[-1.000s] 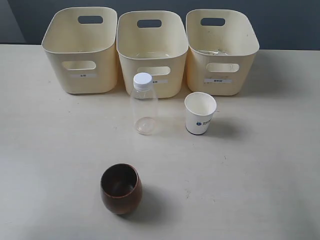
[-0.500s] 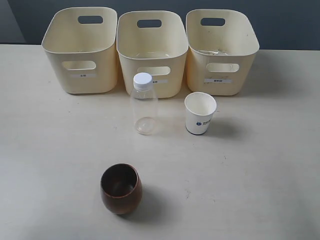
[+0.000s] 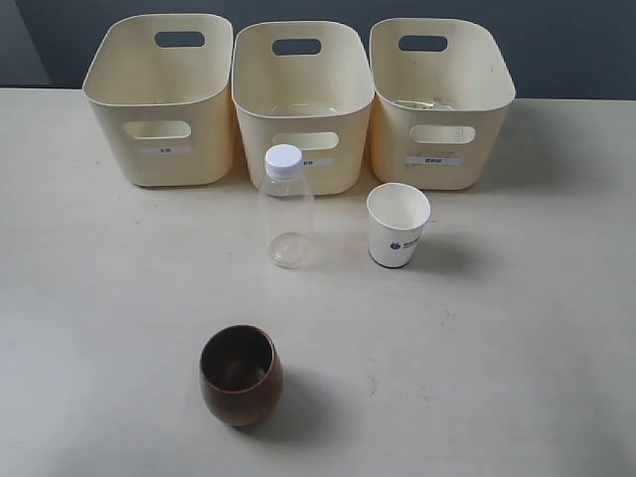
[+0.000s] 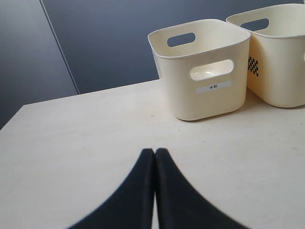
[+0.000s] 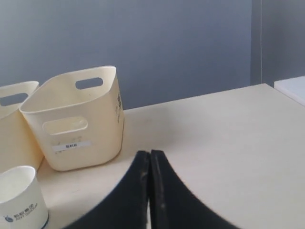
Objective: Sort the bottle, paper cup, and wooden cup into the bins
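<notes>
Three cream bins stand in a row at the back: left bin [image 3: 161, 99], middle bin [image 3: 301, 104], right bin [image 3: 440, 99]. The clear bottle [image 3: 286, 209] with a white cap stands upright in front of the middle bin. To its right sits the white paper cup [image 3: 397, 226], also at the edge of the right wrist view [image 5: 19, 198]. The dark wooden cup [image 3: 240, 375] rests near the front. Neither arm shows in the exterior view. My left gripper [image 4: 155, 150] is shut and holds nothing, facing the left bin [image 4: 202, 69]. My right gripper [image 5: 149, 152] is shut and holds nothing, near the right bin [image 5: 76, 124].
The pale table [image 3: 517, 328] runs to a dark blue-grey wall behind the bins. In the right wrist view, a white surface [image 5: 291, 87] lies past the table's edge.
</notes>
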`<action>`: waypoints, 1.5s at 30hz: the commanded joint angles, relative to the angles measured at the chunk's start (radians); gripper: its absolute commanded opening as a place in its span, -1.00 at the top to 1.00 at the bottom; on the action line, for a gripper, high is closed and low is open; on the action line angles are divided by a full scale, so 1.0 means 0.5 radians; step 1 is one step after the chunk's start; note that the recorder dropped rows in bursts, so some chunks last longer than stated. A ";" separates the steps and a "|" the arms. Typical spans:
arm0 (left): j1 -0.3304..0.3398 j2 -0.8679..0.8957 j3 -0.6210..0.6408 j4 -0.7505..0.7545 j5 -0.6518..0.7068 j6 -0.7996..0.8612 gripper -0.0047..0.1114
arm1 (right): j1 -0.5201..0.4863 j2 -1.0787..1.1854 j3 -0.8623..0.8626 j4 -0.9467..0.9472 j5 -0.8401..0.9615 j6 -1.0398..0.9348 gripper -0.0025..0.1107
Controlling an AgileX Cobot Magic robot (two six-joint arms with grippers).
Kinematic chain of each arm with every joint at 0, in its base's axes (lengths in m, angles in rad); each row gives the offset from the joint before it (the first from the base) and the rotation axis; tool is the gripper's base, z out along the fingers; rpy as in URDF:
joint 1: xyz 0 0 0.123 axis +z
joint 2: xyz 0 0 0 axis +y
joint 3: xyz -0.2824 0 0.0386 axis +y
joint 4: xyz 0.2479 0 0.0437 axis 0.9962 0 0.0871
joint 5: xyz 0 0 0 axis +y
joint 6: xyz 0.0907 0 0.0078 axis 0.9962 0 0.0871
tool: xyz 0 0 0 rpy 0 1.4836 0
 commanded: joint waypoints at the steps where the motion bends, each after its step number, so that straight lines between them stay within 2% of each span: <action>1: -0.006 -0.010 0.003 -0.010 -0.002 -0.004 0.92 | -0.011 -0.013 0.002 0.057 -0.210 0.008 0.97; 11: -0.006 -0.010 0.003 -0.006 -0.002 -0.004 0.92 | -0.011 -0.013 0.002 0.095 -0.600 0.008 0.97; 16: -0.006 -0.010 0.003 -0.006 -0.002 -0.004 0.92 | -0.011 -0.013 0.002 0.168 -0.955 0.110 0.97; 19: -0.006 -0.010 0.003 -0.006 -0.002 -0.004 0.92 | -0.011 -0.013 0.002 0.336 -0.927 0.378 0.97; 23: -0.006 -0.010 0.003 -0.006 -0.002 -0.004 0.92 | -0.011 -0.013 0.002 0.407 -0.767 0.486 0.97; 45: -0.006 -0.010 0.003 -0.006 -0.002 -0.004 0.92 | -0.008 -0.013 0.002 0.510 -0.406 0.640 0.97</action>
